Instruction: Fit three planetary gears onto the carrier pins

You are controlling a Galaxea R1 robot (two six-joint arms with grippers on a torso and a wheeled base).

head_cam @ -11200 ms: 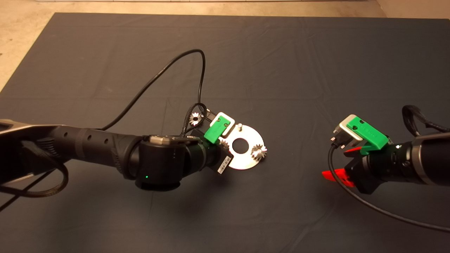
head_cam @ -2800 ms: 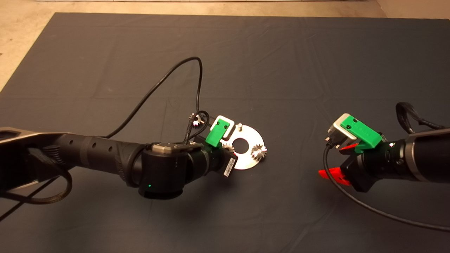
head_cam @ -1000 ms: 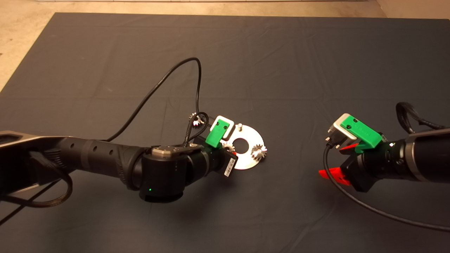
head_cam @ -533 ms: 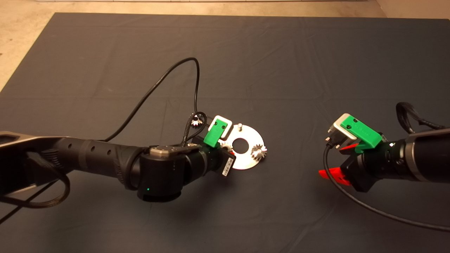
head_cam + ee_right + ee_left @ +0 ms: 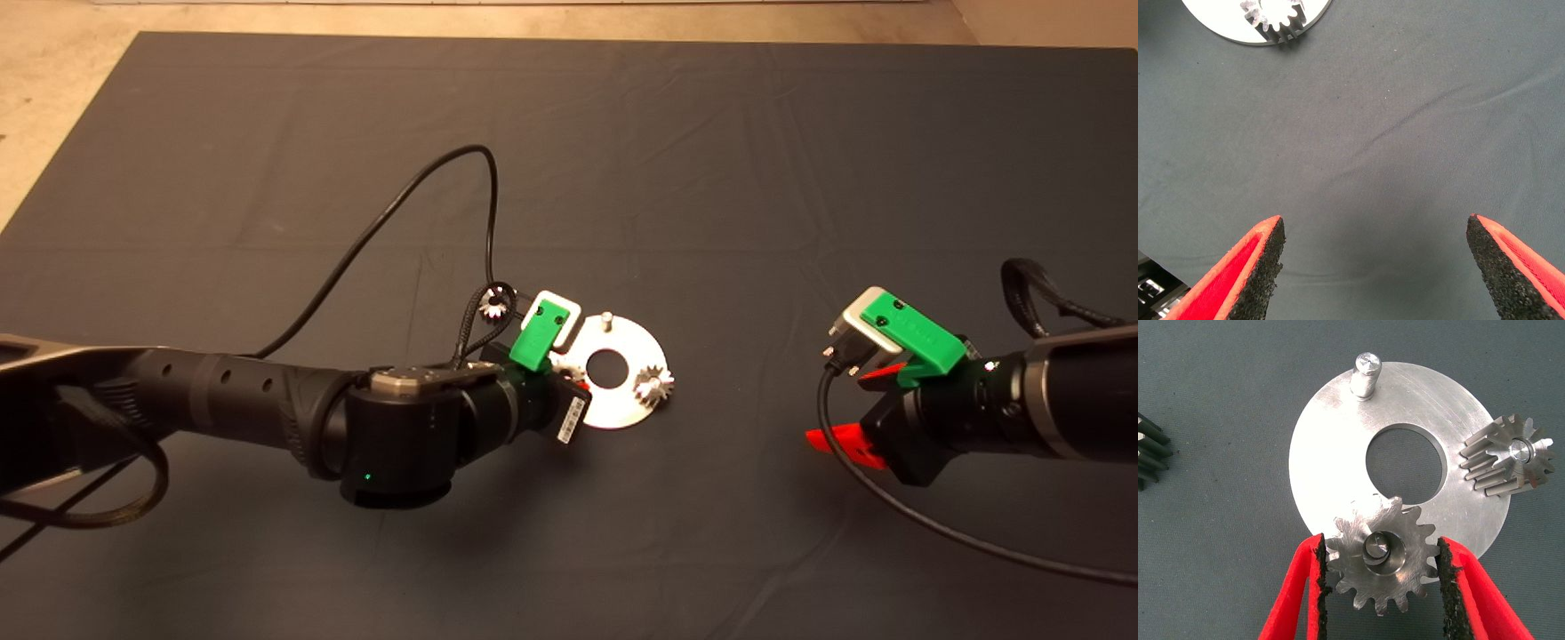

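You see three planetary gears, three carrier pins on one disc (image 5: pixel 1338 440). First gear (image 5: pixel 1508 457) sits on pin, second gear (image 5: pixel 1381 553) over its pin, pinched between pads of left gripper (image 5: pixel 1381 570). Third gear (image 5: pixel 492 306) lies on mat (image 5: pixel 711 160) beside disc. One pin (image 5: pixel 1365 373) bare. Right gripper (image 5: pixel 1375 263) spread wide, well apart. Left wrist view shows the pinch; head view hides it.
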